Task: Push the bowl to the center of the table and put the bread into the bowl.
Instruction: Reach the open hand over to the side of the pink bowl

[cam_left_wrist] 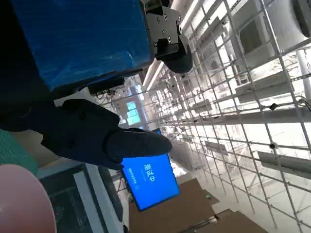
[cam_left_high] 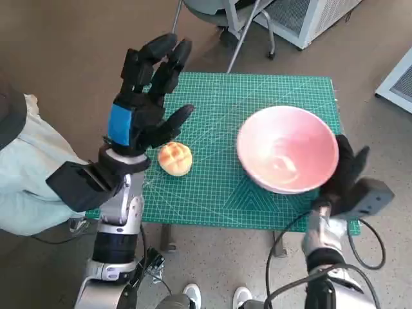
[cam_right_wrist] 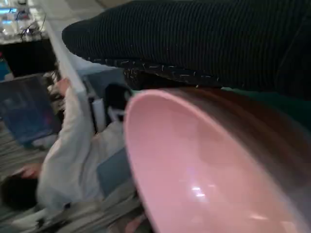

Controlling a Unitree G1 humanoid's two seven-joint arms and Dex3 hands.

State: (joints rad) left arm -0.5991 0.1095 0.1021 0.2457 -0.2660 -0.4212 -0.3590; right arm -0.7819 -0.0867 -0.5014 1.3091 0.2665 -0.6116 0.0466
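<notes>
Head view: pink bowl sits toward the right side of the green cutting mat, its near rim close to the table's front edge, not yet at center. Right hand, gloved, lies flat against the bowl's outer right wall, holding nothing, fingers apart; placed there, I judge, to shove the bowl leftward. Right wrist view confirms it: glove directly over the bowl's rim, touching or nearly so. Bowl glossy pale pink inside, pink on the outside wall too, empty. Bread, a round golden bun with a scored top, rests on the mat left of center, well apart from the bowl. Left hand raised above the table's left side, fingers spread, empty; likely parked clear until the push is done. A person in pale clothing sits at the left edge
</notes>
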